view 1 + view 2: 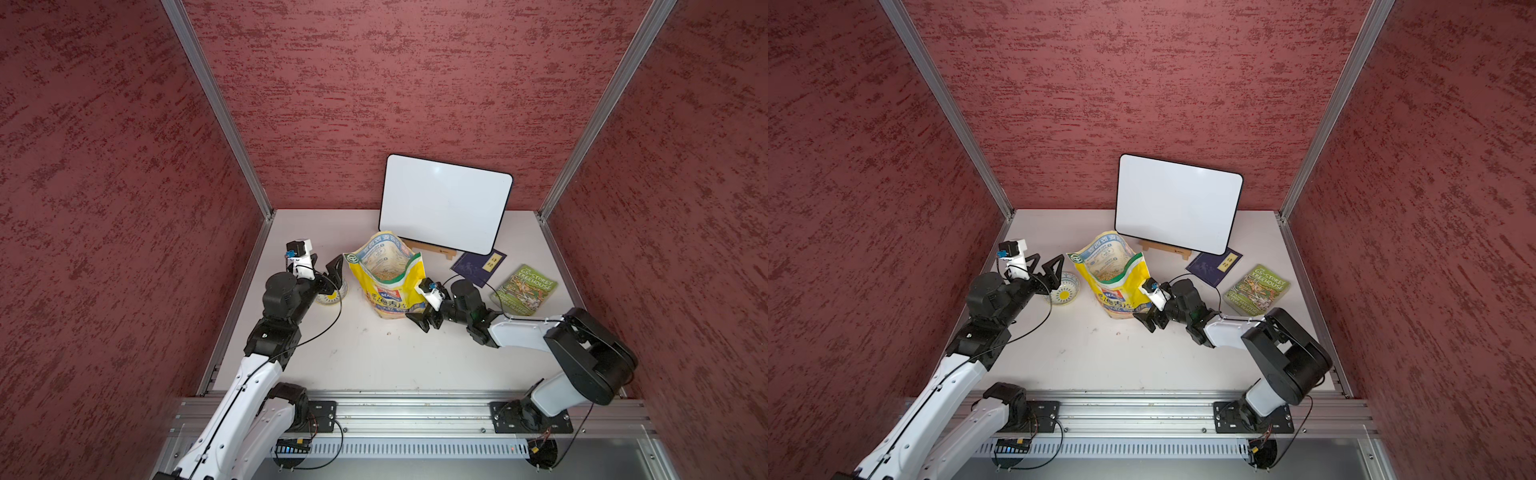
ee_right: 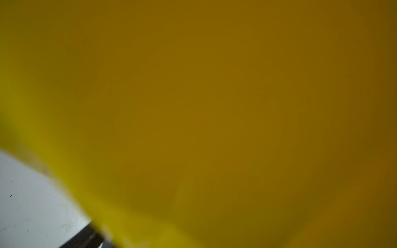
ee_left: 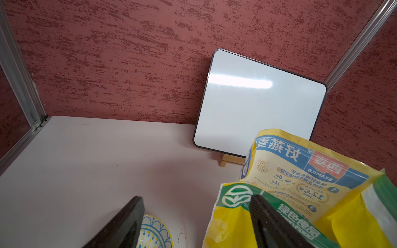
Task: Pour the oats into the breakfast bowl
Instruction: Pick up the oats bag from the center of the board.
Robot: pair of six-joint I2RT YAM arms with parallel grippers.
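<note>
While L gripper [image 1: 1047, 264] gapes above the bowl [image 1: 1068, 291] and R gripper [image 1: 1146, 322] sits jaws-apart at the pouch [image 1: 1117, 286] foot, nobody's gripping that upright pouch, oats [image 1: 1106, 274] inside. One nudge prob tips it, spilling flakes.

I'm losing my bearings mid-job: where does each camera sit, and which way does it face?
Both top views: high behind the arm bases, looking down at the table; left claw, right claw and both arms show.
Left wrist: on the left arm, facing the whiteboard at the back wall, past oat pouch and bowl; two spread claw fingers show.
Right wrist: close up on the yellow pouch, blurred; one dark finger edge shows.
Shared: top and left-wrist views show pouch, bowl, whiteboard.
</note>
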